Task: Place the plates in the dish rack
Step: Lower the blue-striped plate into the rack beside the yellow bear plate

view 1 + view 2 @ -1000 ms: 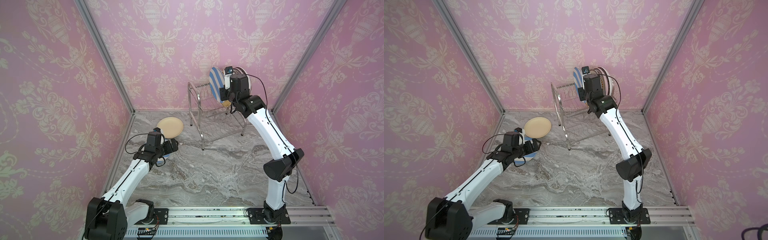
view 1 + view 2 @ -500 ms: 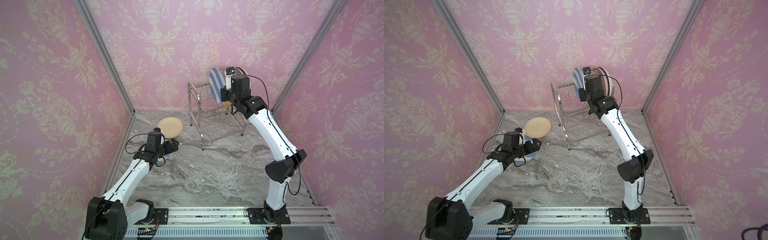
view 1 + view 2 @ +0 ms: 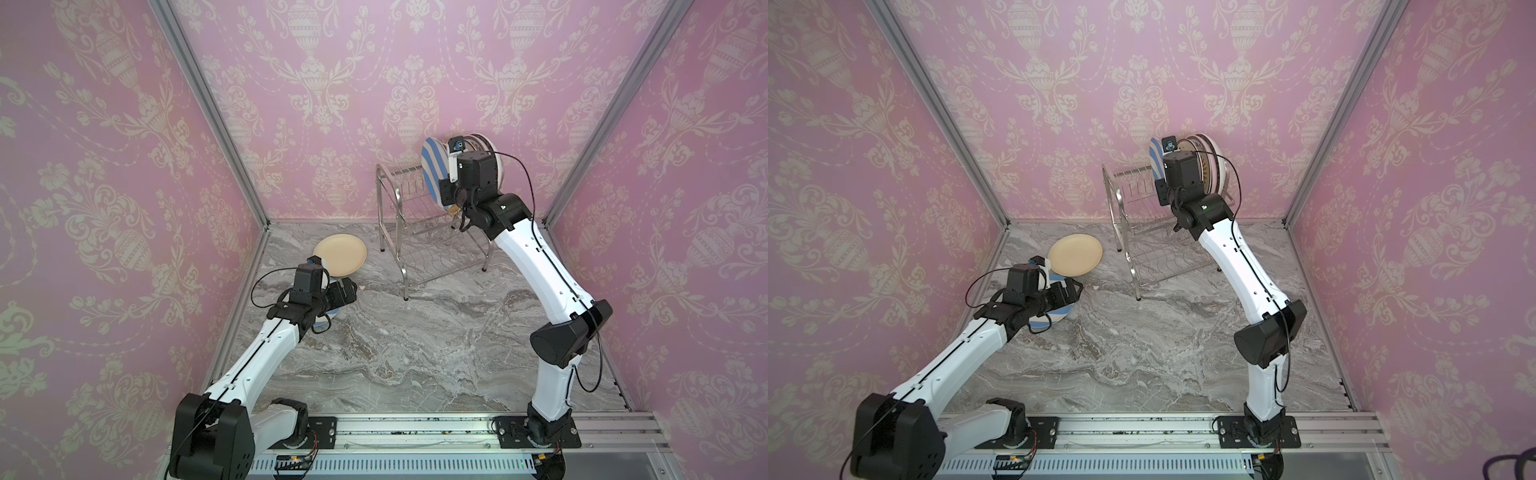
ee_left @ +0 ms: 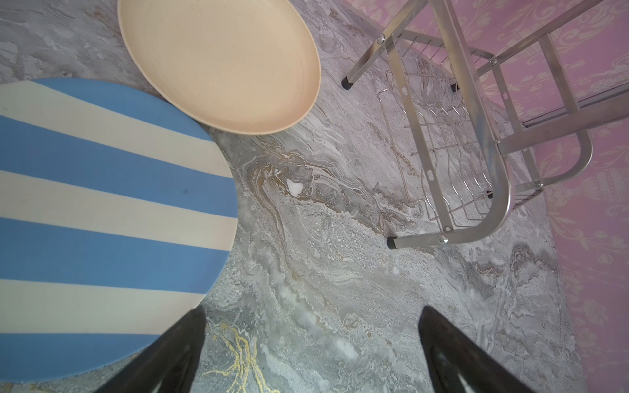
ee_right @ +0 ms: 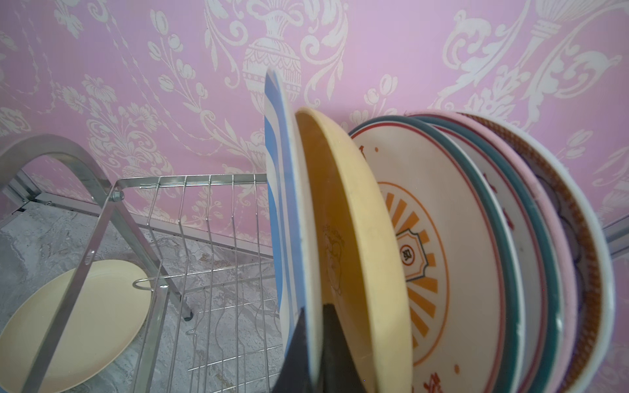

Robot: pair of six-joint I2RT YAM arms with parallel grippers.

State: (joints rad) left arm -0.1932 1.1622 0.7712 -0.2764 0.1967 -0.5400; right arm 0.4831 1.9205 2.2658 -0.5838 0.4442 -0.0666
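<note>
The right hand (image 5: 313,326) is mostly hidden. In both top views its own wrist block covers it, and the wrist camera catches only two dark fingertips (image 5: 332,340) at the frame's edge. They are clamped on the rim of the upright blue-and-white striped round plate (image 5: 285,204), one on each face. The fingers hide that plate's lower edge, so I cannot tell whether it sits in a slot of the shiny steel wire dish rack (image 3: 398,216).

Just beside the hand, a cream-yellow round plate (image 5: 354,238) stands in the rack's upper tier. Beyond it stand two white plates with orange sunburst (image 5: 442,258), a pink plate (image 5: 514,156) and a dark petal-patterned plate (image 5: 592,245). Each overlaps the next, so the farther ones show little more than rims.

The left hand (image 4: 313,340) has its fingers spread wide apart and holds nothing, low over the grey marble tabletop (image 4: 340,272). One finger overlaps the edge of the flat blue-and-white striped plate (image 4: 102,221) in the wrist view, but I cannot judge contact. The frame cuts that plate off, and in both top views the arm largely covers it. Ahead of the hand, a second cream-yellow plate (image 4: 221,68) lies on the tabletop, its edge overlapping the striped one.
</note>
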